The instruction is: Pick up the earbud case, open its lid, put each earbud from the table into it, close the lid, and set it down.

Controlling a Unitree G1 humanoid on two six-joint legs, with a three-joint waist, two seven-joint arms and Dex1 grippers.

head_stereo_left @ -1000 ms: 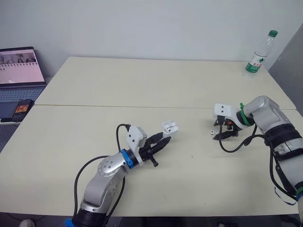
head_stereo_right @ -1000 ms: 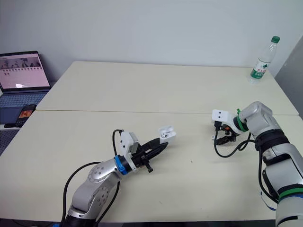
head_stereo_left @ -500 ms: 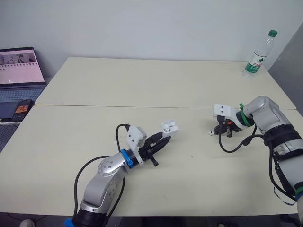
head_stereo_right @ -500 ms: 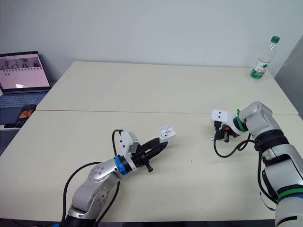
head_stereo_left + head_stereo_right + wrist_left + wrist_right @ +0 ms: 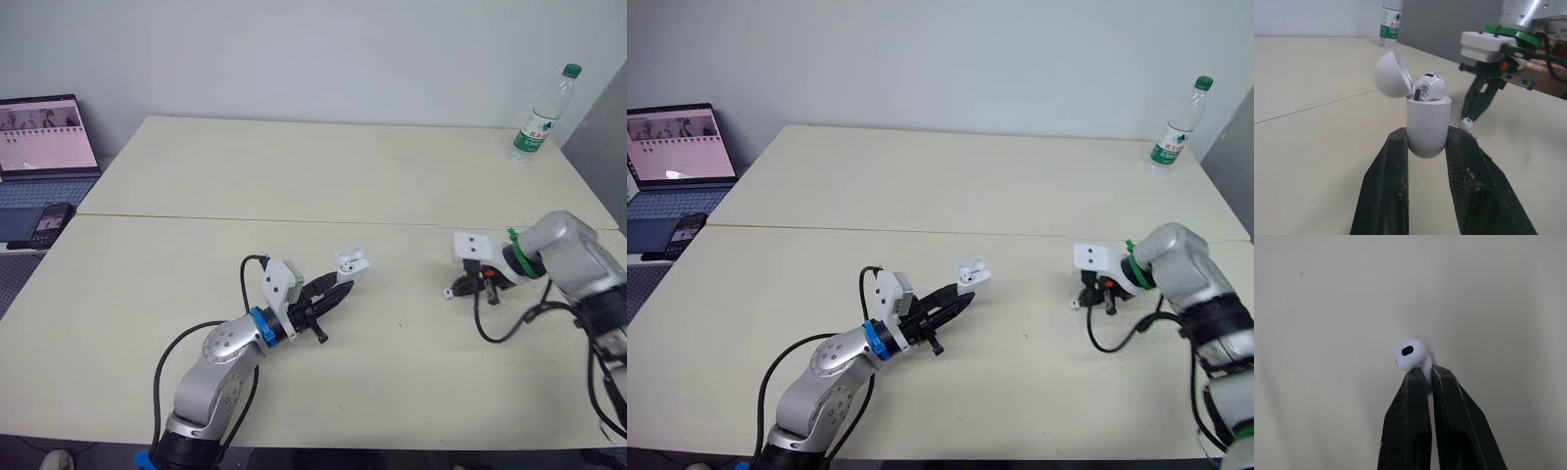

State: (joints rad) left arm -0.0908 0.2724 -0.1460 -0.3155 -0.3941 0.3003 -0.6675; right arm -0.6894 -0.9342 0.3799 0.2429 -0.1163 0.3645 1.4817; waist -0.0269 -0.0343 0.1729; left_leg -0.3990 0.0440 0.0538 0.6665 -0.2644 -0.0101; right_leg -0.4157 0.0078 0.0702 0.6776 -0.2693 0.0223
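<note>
Clamping case [image 5: 351, 263], left pincer [image 5: 339, 287] faces right pincer [image 5: 1428, 374] pinching earbud [image 5: 1410, 354]; bottle [image 5: 541, 115] stands far off.

1. The table [image 5: 294, 176] is a wide, cream-coloured top made of two slabs; a straight seam [image 5: 245, 219] crosses it from side to side, about midway between its near and far edges.
2. Behind the table's far edge stands a plain, pale grey-blue wall [image 5: 294, 59]; the light is even and the shadows on the table are soft.
3. At the table's far right corner stands a clear water bottle [image 5: 542, 114]; it is upright, with a green cap and a green label.
4. Beyond that same corner of the table rises a darker grey panel [image 5: 609, 137].
5. Off the table's left edge, on a separate surface, sits an open laptop [image 5: 44, 137] with its screen lit; a phone [image 5: 47, 225] lies just beside the laptop's near side, its screen also lit.
</note>
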